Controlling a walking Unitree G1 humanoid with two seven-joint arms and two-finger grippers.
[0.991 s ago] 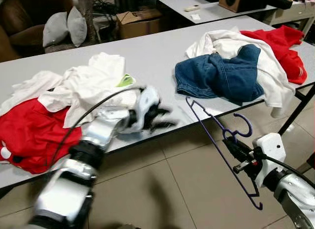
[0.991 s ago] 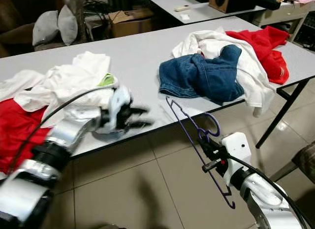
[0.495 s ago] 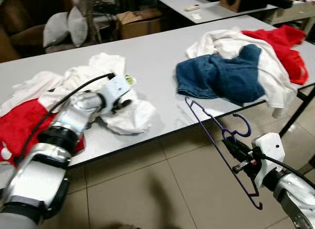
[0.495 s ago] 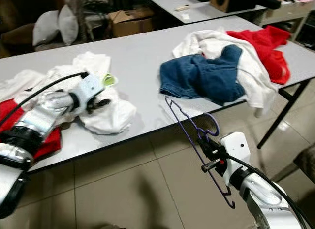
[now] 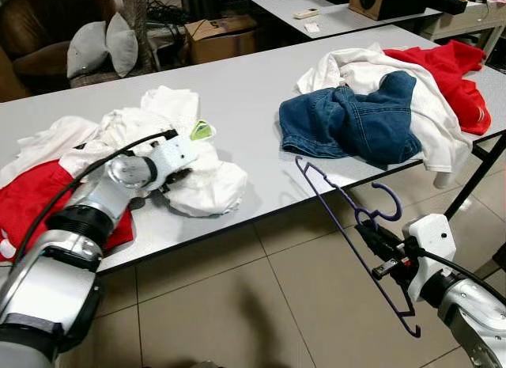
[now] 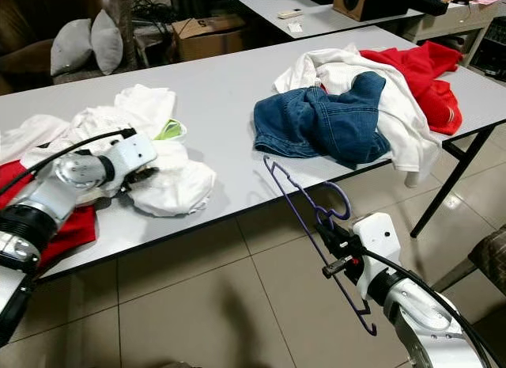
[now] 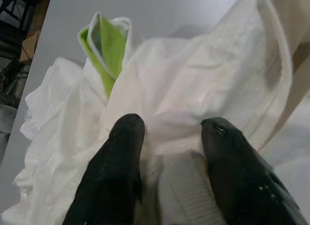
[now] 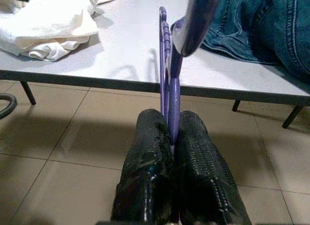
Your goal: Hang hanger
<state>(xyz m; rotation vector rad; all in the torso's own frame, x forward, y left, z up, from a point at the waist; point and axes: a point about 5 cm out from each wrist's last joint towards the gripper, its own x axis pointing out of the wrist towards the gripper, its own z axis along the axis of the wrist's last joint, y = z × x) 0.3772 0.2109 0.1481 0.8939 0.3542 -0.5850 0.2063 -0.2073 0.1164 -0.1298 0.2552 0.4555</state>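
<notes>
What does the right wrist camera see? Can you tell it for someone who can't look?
Two black fingers of the right gripper pinch a thin purple hanger, held up in front of a grey table. White cloth and blue jeans lie on the table, with a tan tiled floor below.

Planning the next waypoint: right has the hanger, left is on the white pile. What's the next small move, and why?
Probably close the left gripper on the white garment: its open fingers already straddle a fold of cloth. The right gripper is shut on the purple hanger, held off the table's edge, so a lifted garment is what the hanger needs.
</notes>
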